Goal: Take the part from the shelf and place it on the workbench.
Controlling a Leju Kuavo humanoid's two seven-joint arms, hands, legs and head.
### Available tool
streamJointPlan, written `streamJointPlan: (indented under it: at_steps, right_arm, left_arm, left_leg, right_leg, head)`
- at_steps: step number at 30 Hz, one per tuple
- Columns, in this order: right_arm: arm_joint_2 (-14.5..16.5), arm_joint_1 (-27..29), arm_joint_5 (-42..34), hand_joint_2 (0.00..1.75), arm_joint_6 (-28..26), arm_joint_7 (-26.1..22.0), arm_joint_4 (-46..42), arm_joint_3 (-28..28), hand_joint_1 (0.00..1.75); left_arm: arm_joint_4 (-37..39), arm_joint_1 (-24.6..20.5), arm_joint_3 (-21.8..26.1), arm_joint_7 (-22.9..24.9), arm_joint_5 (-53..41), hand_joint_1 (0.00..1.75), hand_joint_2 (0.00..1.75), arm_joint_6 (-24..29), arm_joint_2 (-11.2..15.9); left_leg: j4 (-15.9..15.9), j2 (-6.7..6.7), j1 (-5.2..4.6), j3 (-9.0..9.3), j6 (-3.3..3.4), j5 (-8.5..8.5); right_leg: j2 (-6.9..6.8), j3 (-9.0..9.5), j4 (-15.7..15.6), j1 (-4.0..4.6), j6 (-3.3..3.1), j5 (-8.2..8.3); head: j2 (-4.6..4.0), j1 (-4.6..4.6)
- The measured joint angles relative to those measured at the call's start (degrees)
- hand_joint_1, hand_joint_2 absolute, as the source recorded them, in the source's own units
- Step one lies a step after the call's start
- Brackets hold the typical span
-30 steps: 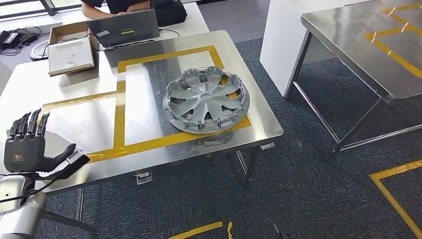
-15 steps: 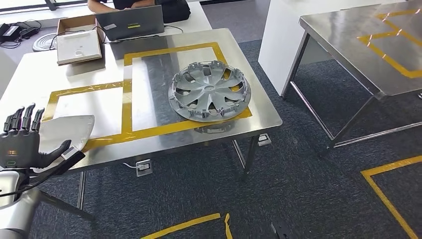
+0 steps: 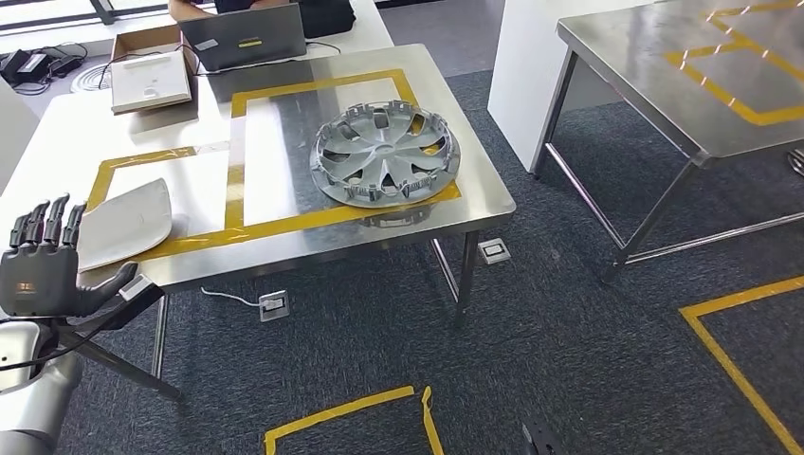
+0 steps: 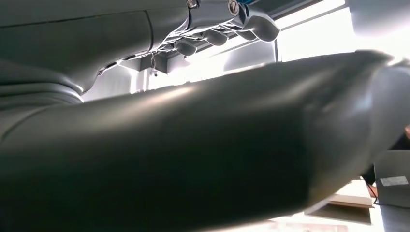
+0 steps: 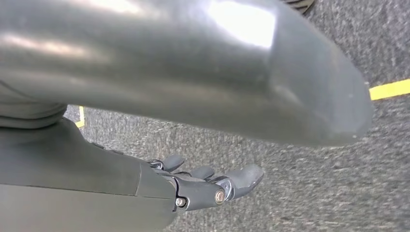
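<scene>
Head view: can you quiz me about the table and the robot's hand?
1. True or false: the left hand holds the wheel cover.
2. What on the workbench lies nearest the left hand? A laptop, B white panel, C wheel cover.
3. Fill in: the tape on the workbench is ___.

Key: 1 false; 2 B; 3 yellow.

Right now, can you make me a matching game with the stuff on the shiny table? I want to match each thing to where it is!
Things:
1. hubcap
2. white panel
3. laptop
4. left hand

Places:
A. far edge of the workbench
B. raised off the near left corner, holding nothing
C. in the bigger yellow-taped square
D. in the smaller yellow-taped square

Pairs: 1-C, 2-D, 3-A, 4-B
</scene>
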Motion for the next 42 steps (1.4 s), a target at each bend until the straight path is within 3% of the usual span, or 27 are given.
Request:
streamJointPlan:
  at_steps: [3, 4, 6, 7, 8, 10, 12, 14, 16, 18, 19, 20, 21, 23, 25, 26, 29, 31, 33, 34, 35, 36, 37, 38, 40, 41, 42]
  right_arm:
    - [0.0, 0.0, -0.1, 0.00, -0.1, 0.0, 0.0, 0.0, 0.00]
    - [0.0, 0.0, -0.2, 0.00, -0.1, 0.0, 0.0, 0.0, 0.00]
    - [0.0, 0.0, -0.3, 0.00, -0.1, 0.0, 0.0, -0.1, 0.00]
    - [0.0, 0.0, -0.4, 0.00, -0.1, 0.0, 0.0, -0.1, 0.00]
    - [0.0, 0.0, -0.4, 0.00, -0.1, 0.0, 0.0, -0.1, 0.00]
    - [0.0, -0.1, -0.6, 0.00, -0.1, 0.0, 0.0, -0.1, 0.00]
    - [0.1, -0.1, -0.6, 0.00, -0.1, 0.0, 0.0, -0.1, 0.00]
    - [0.1, 0.0, -0.6, 0.00, 0.0, 0.0, 0.0, -0.1, 0.00]
    - [0.1, 0.2, -0.6, 0.00, 0.1, 0.1, 0.0, -0.1, 0.00]
    - [0.2, 0.2, -0.6, 0.00, 0.1, 0.0, 0.0, -0.1, 0.00]
    - [0.2, 0.1, -0.6, 0.00, 0.1, 0.0, 0.0, -0.1, 0.00]
    - [0.2, 0.1, -0.6, 0.00, 0.1, 0.0, 0.0, -0.1, 0.00]
    - [0.2, 0.2, -0.6, 0.00, 0.1, 0.0, 0.0, -0.1, 0.00]
    - [0.2, 0.1, -0.6, 0.00, 0.2, 0.0, 0.0, -0.1, 0.00]
    - [0.2, 0.0, -0.7, 0.00, 0.3, -0.2, 0.0, -0.1, 0.00]
    - [0.2, -0.1, -0.7, 0.00, 0.4, -0.2, 0.0, -0.1, 0.00]
    - [0.3, -0.1, -0.7, 0.00, 0.3, -0.2, 0.0, -0.1, 0.00]
    - [0.3, -0.2, -0.8, 0.00, 0.1, -0.1, 0.0, -0.2, 0.00]
    - [0.3, -0.2, -1.0, 0.00, -0.1, 0.0, 0.0, -0.2, 0.00]
    - [0.3, -0.2, -1.3, 0.00, 0.0, -0.1, 0.0, -0.2, 0.00]
    - [0.3, -0.2, -1.7, 0.00, 0.2, -0.3, 0.0, -0.4, 0.00]
    - [0.3, -0.2, -2.3, 0.00, 0.6, -0.6, 0.0, -0.7, 0.00]
    - [0.3, -0.2, -2.8, 0.00, 1.1, -1.1, 0.0, -1.1, 0.00]
    - [0.3, -0.2, -3.1, 0.44, 1.4, -1.5, 0.0, -1.4, 0.00]
    - [0.3, -0.3, -3.3, 1.31, 1.6, -2.1, 0.0, -1.8, 0.00]
    - [0.3, -0.3, -3.3, 1.75, 1.6, -2.2, 0.0, -2.0, 0.00]
    - [0.3, -0.3, -3.4, 1.75, 1.7, -2.2, 0.0, -2.2, 0.00]
  left_arm:
    - [0.2, 0.0, 0.0, 0.1, 0.0, 0.00, 0.00, 0.0, 0.2]
    - [0.3, 0.0, 0.0, 0.1, 0.0, 0.00, 0.00, 0.0, 0.3]
    - [0.5, 0.1, 0.0, 0.1, 0.0, 0.00, 0.00, 0.0, 0.3]
    - [0.6, 0.1, 0.0, 0.1, 0.0, 0.00, 0.00, 0.0, 0.3]
    - [0.7, 0.1, 0.0, 0.1, 0.0, 0.00, 0.00, 0.0, 0.3]
    - [0.7, -0.1, 0.0, 0.1, 0.0, 0.00, 0.00, 0.0, 0.3]
    - [0.8, -0.3, 0.0, 0.2, -0.1, 0.00, 0.00, 0.0, 0.3]
    - [1.0, -0.3, 0.0, 0.4, -0.1, 0.00, 0.00, 0.0, 0.2]
    - [1.1, -0.3, 0.0, 0.4, -0.2, 0.00, 0.00, 0.0, 0.1]
    - [1.2, -0.3, 0.0, 0.5, -0.2, 0.00, 0.00, 0.0, 0.0]
    - [1.3, -0.2, 0.0, 0.5, -0.2, 0.00, 0.00, 0.0, 0.0]
    - [1.5, -0.2, 0.0, 0.5, -0.2, 0.00, 0.00, 0.0, 0.0]
    - [1.6, -0.1, 0.0, 0.5, -0.2, 0.00, 0.00, 0.0, 0.0]
    - [1.7, 0.0, 0.0, 0.5, -0.2, 0.00, 0.00, 0.0, 0.0]
    - [1.7, -0.1, 0.0, 0.5, -0.2, 0.00, 0.00, 0.0, 0.1]
    - [1.7, -0.1, 0.0, 0.5, -0.2, 0.00, 0.00, 0.0, 0.2]
    - [1.8, -0.2, 0.0, 0.7, -0.1, 0.00, 0.00, 0.0, 0.3]
    - [2.0, -0.4, 0.0, 1.1, 0.0, 0.00, 0.00, 0.0, 0.5]
    - [2.7, -0.6, 0.0, 1.9, 0.6, 0.00, 0.00, 0.0, 0.6]
    - [3.3, -0.7, 0.0, 2.5, 1.0, 0.00, 0.00, 0.0, 0.6]
    - [3.9, -0.9, 0.0, 3.3, 1.4, 0.00, 0.00, 0.0, 0.6]
    - [4.6, -1.0, 0.0, 4.1, 1.7, 0.00, 0.00, -0.3, 0.5]
    - [5.2, -1.3, 0.0, 4.7, 2.1, 0.00, 0.44, -0.8, 0.5]
    - [5.6, -1.5, 0.0, 5.1, 2.4, 0.00, 0.87, -1.6, 0.4]
    - [6.4, -2.2, 0.0, 5.4, 2.9, 0.00, 1.75, -3.5, 0.3]
    - [6.7, -2.4, 0.0, 5.7, 2.9, 0.00, 1.75, -4.2, 0.3]
    - [7.0, -2.6, 0.0, 6.1, 2.7, 0.00, 1.75, -4.7, 0.2]
  left_leg:
    - [9.5, -0.03, 0.12, -2.60, -0.57, -7.76]
    - [12.5, -0.03, 0.13, -2.93, -0.65, -8.71]
    - [13.7, -0.04, 0.13, -1.24, -0.56, -6.93]
    - [11.2, -0.05, 0.13, 1.16, -0.40, -5.33]
    - [7.4, -0.08, 0.13, 4.15, -0.17, -4.83]
    - [-0.3, -0.22, -0.15, 9.36, 0.33, -5.69]
    - [-3.1, -0.34, -0.55, 10.57, 0.97, -6.22]
    - [-3.3, -0.14, -0.51, 9.69, 1.96, -5.01]
    - [-3.4, 0.09, -0.35, 8.42, 2.84, -3.51]
    - [-3.3, 0.13, -0.44, 6.58, 3.20, -2.05]
    - [-3.2, 0.13, -0.49, 5.57, 3.22, -1.35]
    - [-3.1, 0.14, -0.55, 4.55, 3.20, -0.68]
    - [-2.9, 0.15, -0.57, 3.58, 3.13, -0.08]
    - [-2.4, 0.16, -0.59, 1.84, 2.84, 1.00]
    - [-2.1, 0.22, -0.66, 0.88, 2.32, 1.96]
    - [-2.2, 0.26, -0.65, 0.71, 2.01, 2.47]
    - [-2.5, 0.19, -0.52, 0.35, 0.98, 3.24]
    - [0.5, 0.02, -0.39, -0.91, 0.40, -0.12]
    - [7.4, -0.04, -0.13, -2.85, -0.12, -5.30]
    - [10.9, -0.04, 0.00, -3.55, -0.35, -6.65]
    - [13.2, -0.04, 0.12, -3.61, -0.51, -6.63]
    - [13.7, -0.04, 0.24, -2.92, -0.61, -5.58]
    - [12.1, -0.03, 0.36, -1.11, -0.66, -4.00]
    - [8.6, -0.03, 0.46, 1.59, -0.67, -2.98]
    - [0.6, -0.09, 0.33, 7.24, -0.43, -3.63]
    - [-1.9, -0.12, 0.20, 8.76, -0.15, -4.51]
    - [-3.1, -0.14, -0.01, 9.29, 0.23, -5.00]
  right_leg:
    - [-0.07, -2.21, 0.0, -0.01, -0.48, 1.93]
    - [-0.07, -3.11, 0.0, 0.03, -0.44, 2.66]
    - [-0.06, -4.92, 0.0, 0.07, -0.29, 4.04]
    - [-0.06, -5.69, 0.1, 0.08, -0.15, 4.70]
    - [-0.05, -6.26, 0.1, 0.09, 0.04, 5.26]
    - [-0.02, -6.84, 0.1, 0.15, 0.60, 6.32]
    - [0.02, -7.01, -0.3, 0.08, 1.35, 7.51]
    - [0.09, -7.50, -0.2, -0.14, 2.06, 7.39]
    - [0.13, -9.01, 3.5, -0.23, 2.50, 3.11]
    - [0.13, -11.00, 10.8, -0.17, 2.69, -2.49]
    - [0.13, -11.50, 14.1, -0.13, 2.71, -3.74]
    - [0.13, -11.25, 16.0, -0.08, 2.67, -3.66]
    - [0.13, -10.07, 15.9, -0.01, 2.55, -2.51]
    - [0.13, -4.69, 9.9, 0.19, 2.07, -0.33]
    - [0.16, 0.46, 2.2, 0.48, 1.47, -0.86]
    - [0.17, 1.57, 0.2, 0.62, 1.18, -1.49]
    - [0.06, 1.25, -0.8, 0.61, 0.21, -0.26]
    - [-0.08, 0.25, -1.3, 0.34, -0.44, 1.06]
    - [-0.08, -1.26, -1.3, 0.29, -0.67, 2.19]
    - [-0.07, -2.01, -1.3, 0.28, -0.64, 2.76]
    - [-0.08, -2.74, -1.3, 0.26, -0.56, 3.33]
    - [-0.10, -3.41, -1.2, 0.24, -0.45, 3.86]
    - [-0.11, -4.06, -1.2, 0.19, -0.28, 4.38]
    - [-0.13, -4.60, -1.1, 0.15, -0.04, 4.85]
    - [-0.14, -5.40, -0.9, 0.19, 0.61, 5.64]
    - [-0.15, -5.60, -0.8, 0.21, 0.96, 6.01]
    - [-0.15, -5.71, -0.9, 0.21, 1.33, 6.40]
  head:
    - [0.00, -0.11]
    - [0.00, -0.11]
    - [0.00, -0.11]
    - [0.00, -0.11]
    - [0.00, -0.11]
    - [0.00, -0.03]
    - [0.00, -0.02]
    - [0.00, -0.09]
    - [0.00, -0.05]
    - [0.00, 0.00]
    - [0.00, 0.00]
    - [0.00, 0.00]
    - [0.00, 0.00]
    - [0.00, 0.04]
    - [0.00, 0.09]
    - [0.00, 0.18]
    - [0.00, 0.34]
    - [0.00, 0.29]
    - [0.00, 0.29]
    - [0.00, 0.29]
    - [0.00, 0.30]
    - [0.00, 0.29]
    - [0.00, 0.31]
    - [0.00, 0.32]
    - [0.00, 0.38]
    - [0.00, 0.46]
    - [0.00, 0.56]
